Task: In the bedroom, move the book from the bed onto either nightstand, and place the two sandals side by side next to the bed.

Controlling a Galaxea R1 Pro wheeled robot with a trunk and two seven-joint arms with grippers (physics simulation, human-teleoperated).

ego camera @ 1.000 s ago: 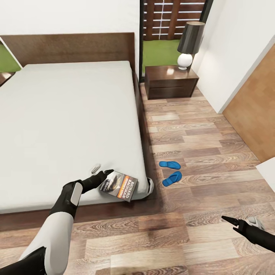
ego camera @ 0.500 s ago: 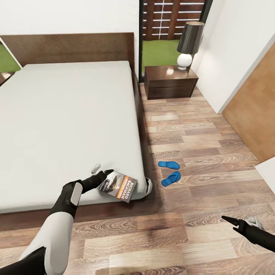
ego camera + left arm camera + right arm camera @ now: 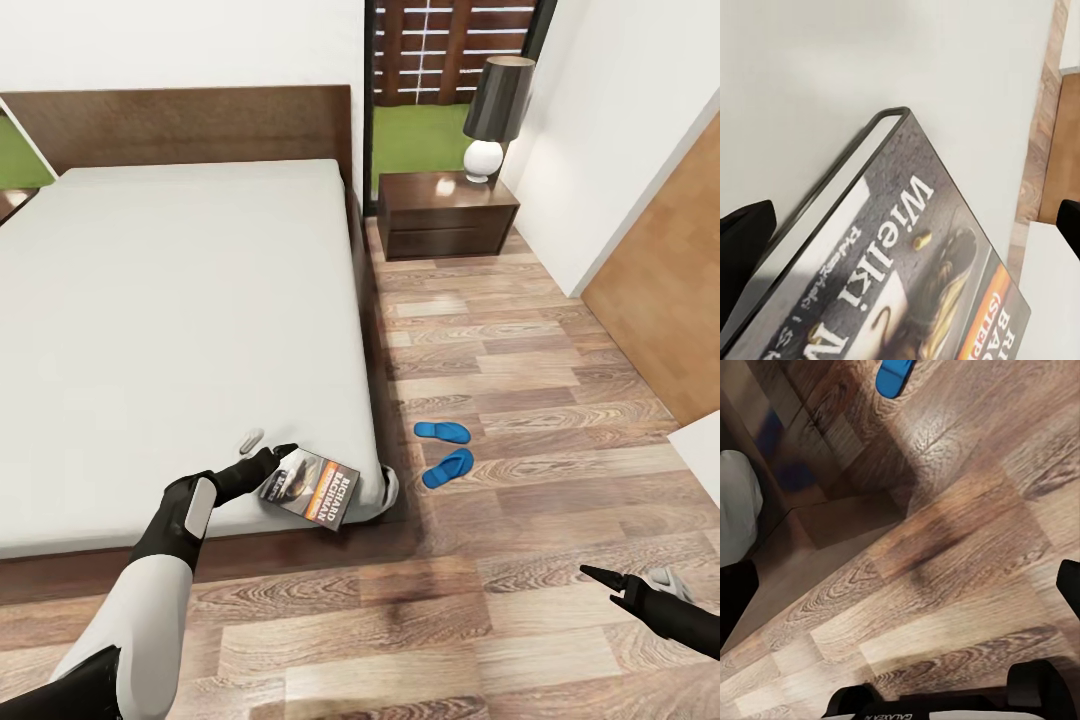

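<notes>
- The left pincer (image 3: pixel 272 462) is not yet gripping the book: the dark fingers are spread wide over its near end, at the bed's (image 3: pixel 180 330) foot corner.
- The book lies tilted, its far end hanging past the mattress edge; it is still to be gripped and lifted for carrying to the nightstand (image 3: pixel 447 213).
- In the left wrist view the cover (image 3: pixel 907 285) runs between two dark fingertips (image 3: pixel 742 247), white mattress behind it.
- From the pincer, the book extends toward 4 o'clock; the nightstand stands well apart at 1 o'clock, a lamp (image 3: pixel 495 115) on its top.
- The two sandals (image 3: pixel 445 450) lie on the floor beside the bed, at 3 o'clock of the book, angled apart, not yet paired.
- The right pincer (image 3: pixel 615 583) is held low over bare floor, spread and empty; a blue sandal tip (image 3: pixel 894 376) is seen ahead of it.
</notes>
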